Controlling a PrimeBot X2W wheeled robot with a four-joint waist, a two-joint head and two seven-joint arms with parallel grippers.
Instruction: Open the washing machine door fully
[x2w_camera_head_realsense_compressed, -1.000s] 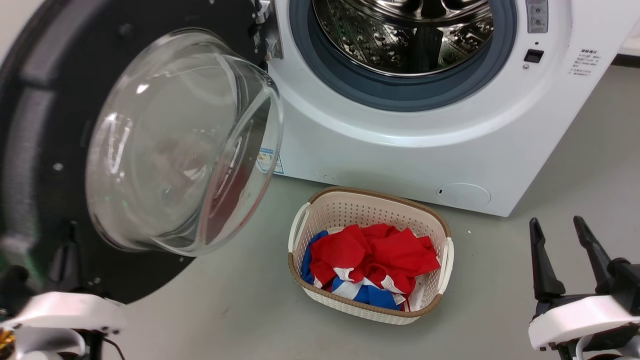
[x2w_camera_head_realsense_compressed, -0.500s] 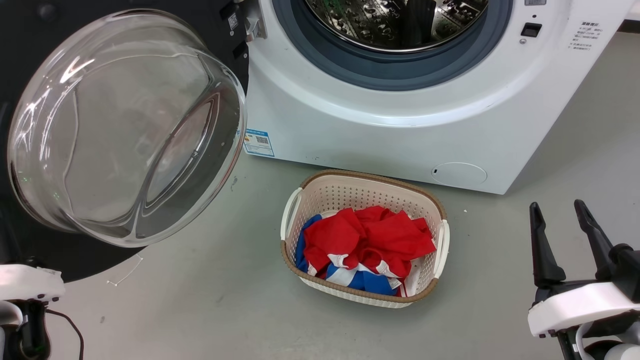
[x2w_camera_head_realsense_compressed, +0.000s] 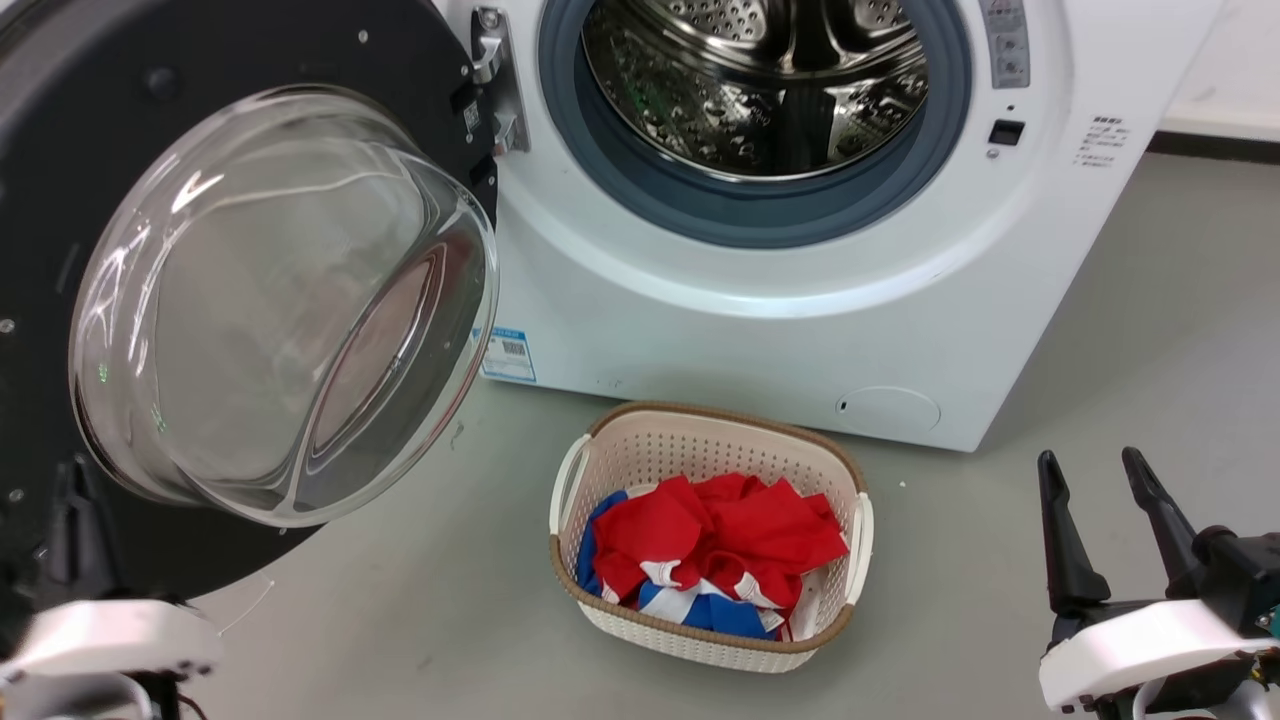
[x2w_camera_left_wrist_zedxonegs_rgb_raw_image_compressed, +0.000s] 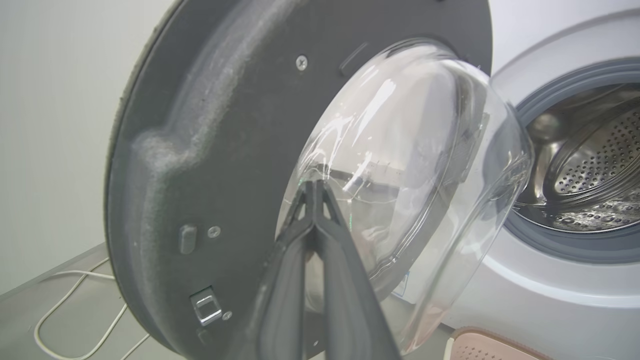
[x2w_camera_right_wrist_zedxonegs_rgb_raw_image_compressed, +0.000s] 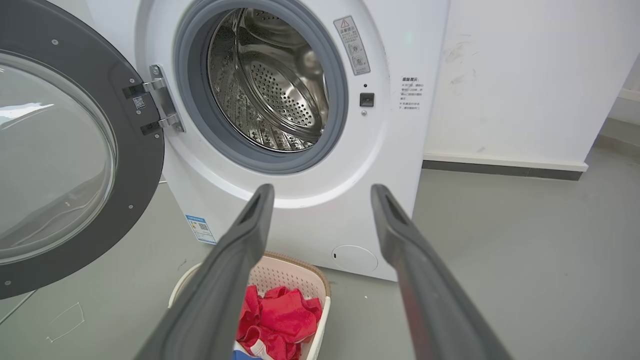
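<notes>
The washing machine stands ahead, its steel drum exposed. The washing machine door hangs open on its left hinge, and its clear glass bowl bulges toward me. In the left wrist view my left gripper is shut with nothing held, tips right in front of the door where the glass meets the dark inner face. Whether they touch is unclear. My right gripper is open at the lower right, apart from the machine. The right wrist view looks between its open fingers at the door and the machine.
A beige laundry basket with red and blue clothes sits on the grey floor just before the machine. A white cable lies on the floor behind the door. A white wall runs to the machine's right.
The head camera has shifted. The door has swung further away from the opening, uncovering the blue sticker. The right gripper stays open in the same corner.
</notes>
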